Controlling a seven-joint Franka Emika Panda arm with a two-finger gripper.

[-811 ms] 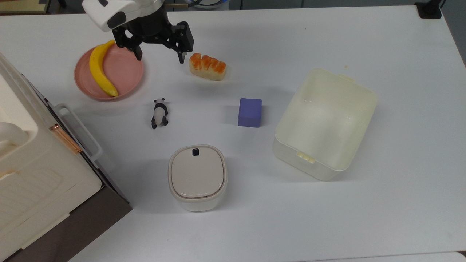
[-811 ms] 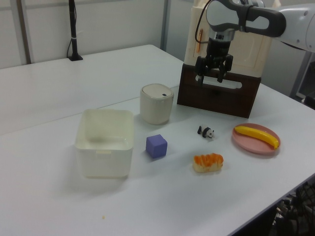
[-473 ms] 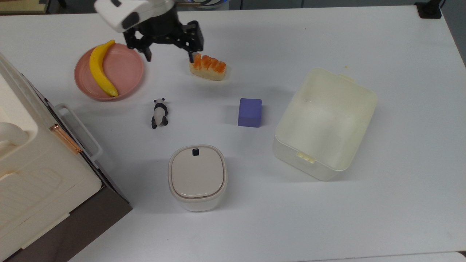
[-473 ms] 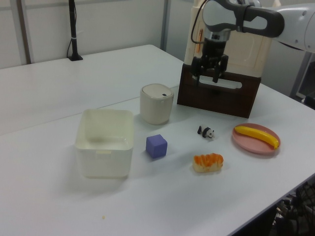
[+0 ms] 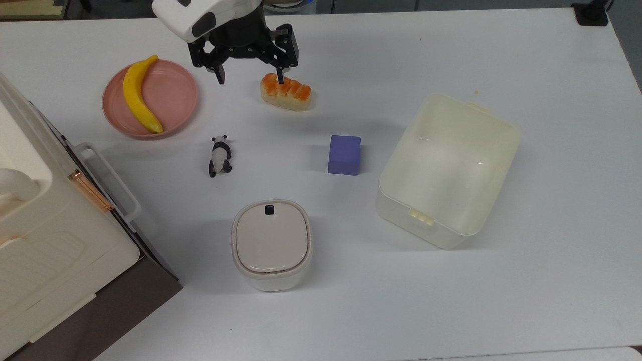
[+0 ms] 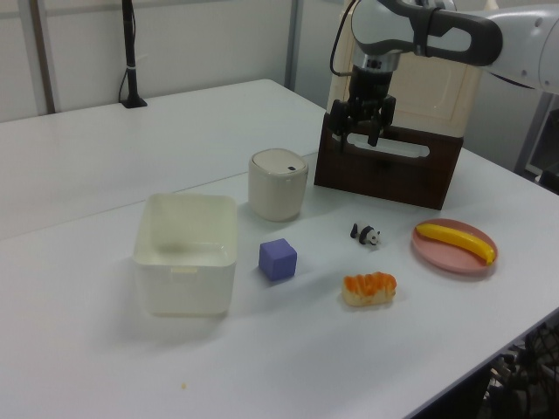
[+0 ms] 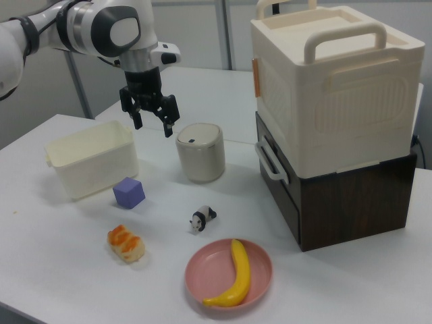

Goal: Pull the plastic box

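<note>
Hanging above the table, the claw (image 5: pixel 249 79) is spread wide, gripping and touching nothing.

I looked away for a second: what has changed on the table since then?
The tool, open and holding nothing, has moved toward the top view's right, from by the pink plate to over the bread, nearer the plastic box. Every object stayed put.

No lettering, label, brand mark or number can be read on anything here: the plastic box (image 5: pixel 448 170), the lidded bin (image 5: pixel 272 244) and the stacked storage crates (image 7: pixel 335 121) all present plain, unmarked surfaces.
</note>
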